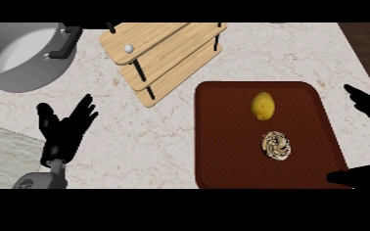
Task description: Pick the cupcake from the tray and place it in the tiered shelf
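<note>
counter (289, 54) | on it: tray (217, 142), tiered shelf (162, 54), pot (29, 58)

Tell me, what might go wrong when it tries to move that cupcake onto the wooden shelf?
The lemon lies close to the cupcake on the brown tray, so the right hand, now at the view's right edge, might nudge it. The tiered shelf has narrow boards and already holds a small white ball, leaving little room. The left hand rests open nearby.

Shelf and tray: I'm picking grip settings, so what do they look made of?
The shelf looks like light wood, matte, with visible grain on its boards and thin black posts. The tray is dark reddish-brown with a fine woven-looking texture and a raised rim; plastic or rubber mat, I can't tell which.
</note>
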